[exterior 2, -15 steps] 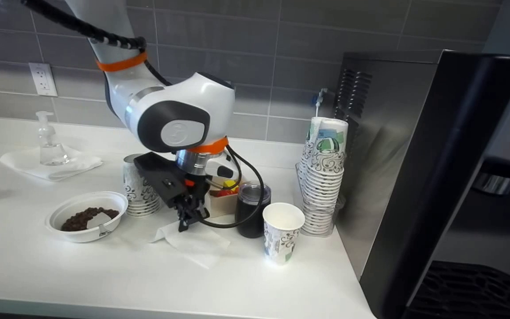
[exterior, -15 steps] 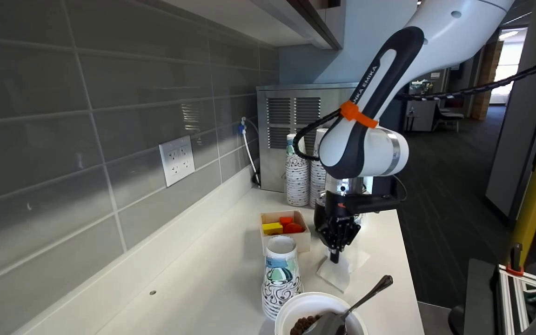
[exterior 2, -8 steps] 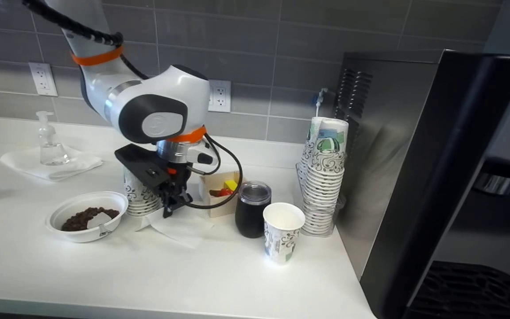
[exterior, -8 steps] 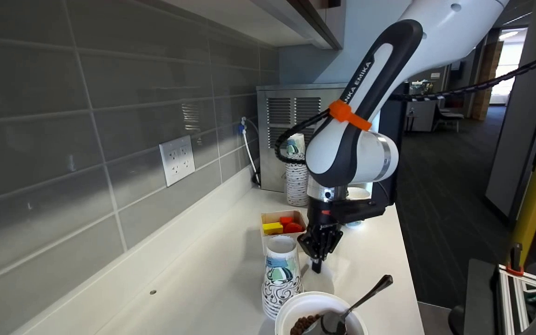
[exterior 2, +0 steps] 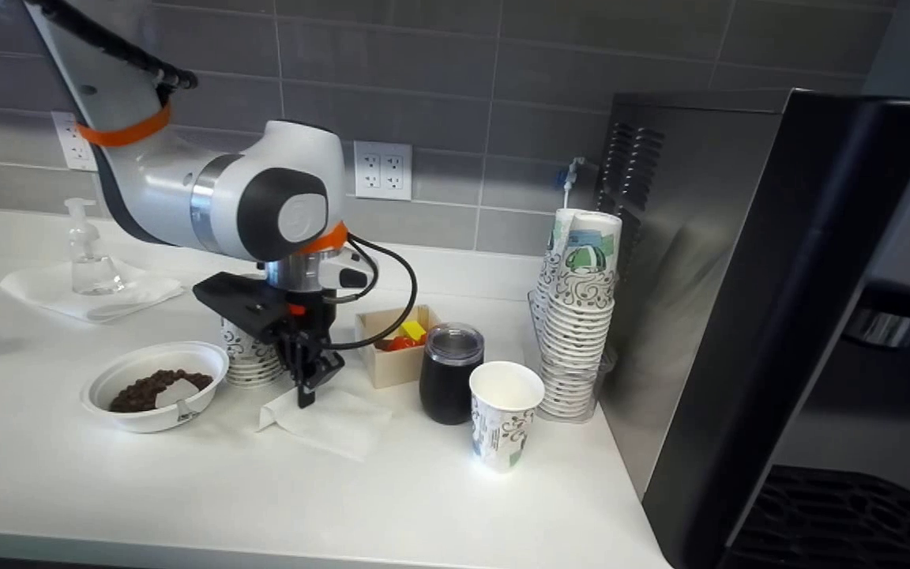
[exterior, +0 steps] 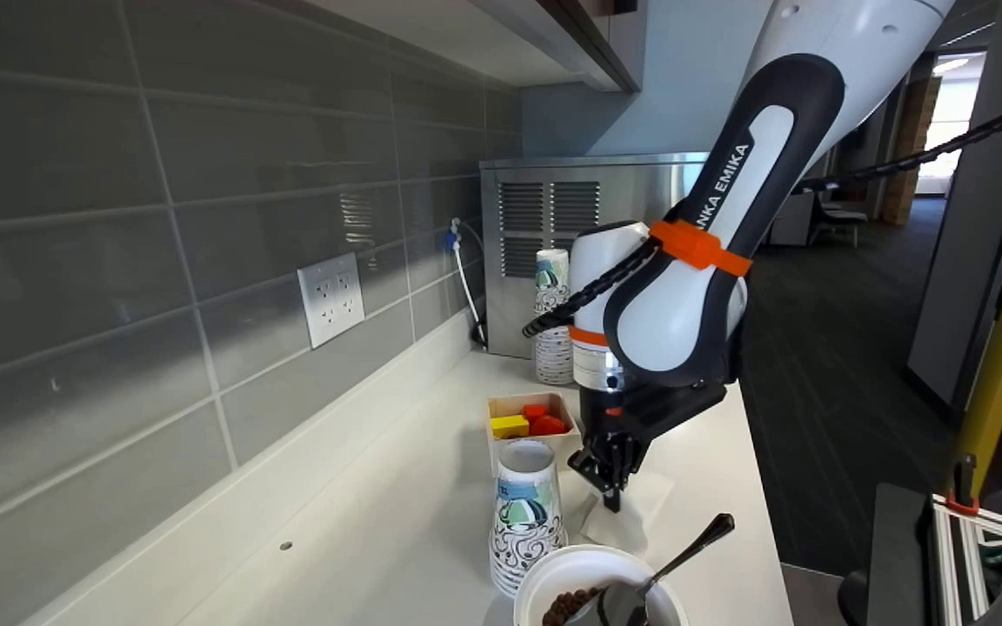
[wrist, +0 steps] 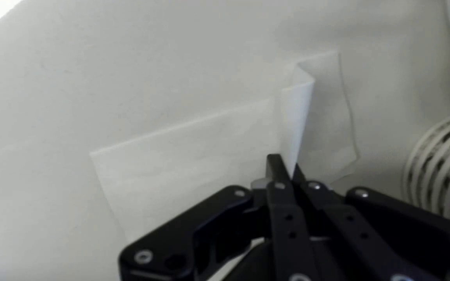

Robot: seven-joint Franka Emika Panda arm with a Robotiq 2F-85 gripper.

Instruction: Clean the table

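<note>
The table is a long off-white countertop, seen in both exterior views (exterior: pixel 362 539) (exterior 2: pixel 186 490) and under the gripper in the wrist view (wrist: pixel 72 97). A thin white napkin (wrist: pixel 193 156) lies on it, also seen in both exterior views (exterior: pixel 627 526) (exterior 2: pixel 340 427). My gripper (wrist: pixel 287 168) is shut on a raised fold of the napkin, fingers pointing down. In both exterior views the fingertips (exterior: pixel 611 502) (exterior 2: pixel 307 397) are low, at the napkin. The napkin's rest spreads flat, with one corner folded up. Part of it is hidden beneath the gripper.
A white bowl of brown balls (exterior 2: pixel 155 387) with a spoon (exterior: pixel 697 548) and nested paper cups (exterior: pixel 525 513) stand close to the gripper. A wooden box (exterior 2: pixel 396 367), black tumbler (exterior 2: pixel 451 379), paper cup (exterior 2: pixel 506 415), cup stack (exterior 2: pixel 577 340) and metal machine (exterior 2: pixel 692 237) stand beyond.
My gripper has dragged the napkin toward the bowl and the nested cups, then slightly back from the wall. The upper arm has swung. The bowl and cups have not moved.
</note>
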